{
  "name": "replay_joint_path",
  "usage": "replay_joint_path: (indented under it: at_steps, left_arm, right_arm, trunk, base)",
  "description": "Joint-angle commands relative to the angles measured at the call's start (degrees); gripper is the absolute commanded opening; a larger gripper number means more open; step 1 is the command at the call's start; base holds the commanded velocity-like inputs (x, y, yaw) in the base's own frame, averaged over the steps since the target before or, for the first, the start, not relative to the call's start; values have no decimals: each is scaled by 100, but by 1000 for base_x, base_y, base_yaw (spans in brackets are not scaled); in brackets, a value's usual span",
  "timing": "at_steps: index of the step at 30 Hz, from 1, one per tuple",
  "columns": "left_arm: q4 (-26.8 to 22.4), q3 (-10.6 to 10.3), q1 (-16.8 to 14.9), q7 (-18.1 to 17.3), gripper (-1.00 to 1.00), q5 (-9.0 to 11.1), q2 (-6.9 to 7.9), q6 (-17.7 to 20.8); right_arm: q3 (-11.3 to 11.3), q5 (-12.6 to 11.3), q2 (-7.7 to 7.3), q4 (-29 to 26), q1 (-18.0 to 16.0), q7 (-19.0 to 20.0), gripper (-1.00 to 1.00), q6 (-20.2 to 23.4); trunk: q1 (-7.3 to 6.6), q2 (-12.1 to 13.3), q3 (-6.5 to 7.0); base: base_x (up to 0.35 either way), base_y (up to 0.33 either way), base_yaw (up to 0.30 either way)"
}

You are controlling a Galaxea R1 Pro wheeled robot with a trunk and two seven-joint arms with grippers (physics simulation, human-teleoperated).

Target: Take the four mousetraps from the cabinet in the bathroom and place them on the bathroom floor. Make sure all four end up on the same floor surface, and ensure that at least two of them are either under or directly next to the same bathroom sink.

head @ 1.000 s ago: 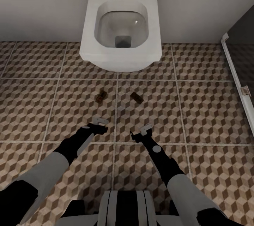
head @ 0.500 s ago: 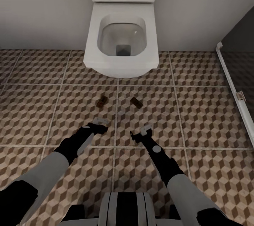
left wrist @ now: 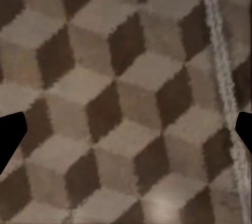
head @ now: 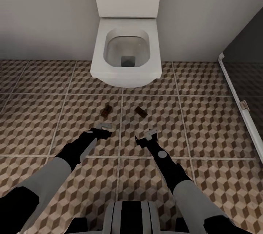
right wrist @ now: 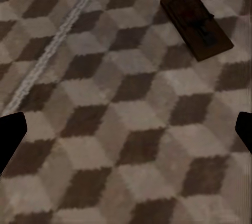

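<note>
Two mousetraps lying on the cube-patterned bathroom floor [head: 204,124] in front of the toilet [head: 126,51].

The left mousetrap [head: 107,110] and right mousetrap [head: 141,112] are lying flat either side of a grout line [head: 120,124], apart; the left gripper [head: 103,130] and right gripper [head: 147,138] are hovering just short of them, both spread wide and holding nothing.
</note>
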Motion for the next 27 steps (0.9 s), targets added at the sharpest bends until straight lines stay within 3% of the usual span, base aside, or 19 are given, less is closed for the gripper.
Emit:
replay_joint_path:
  at_steps: [1,15,19,27]
  left_arm:
    - [-8,-40,-4,56,100,63,9,20]
    - [233,-41,13,32,100,72,18,-9]
    - [351,-42,14,24,100,73,18,-13]
    - [615,-47,14,13,100,81,6,-224]
  right_arm:
    - [-11,52,3,1,-2,16,100,-16]
    - [-10,51,3,-6,1,38,100,-19]
    - [-19,47,-5,-11,4,37,100,4]
    - [-30,35,-267,-8,6,20,100,33]
  trunk:
    - [-3,0,20]
    - [-39,19,330]
    - [-127,180,402]
    - [-303,500,548]
  base:
    - [0,0,0]
    - [0,0,0]
    - [0,0,0]
    - [0,0,0]
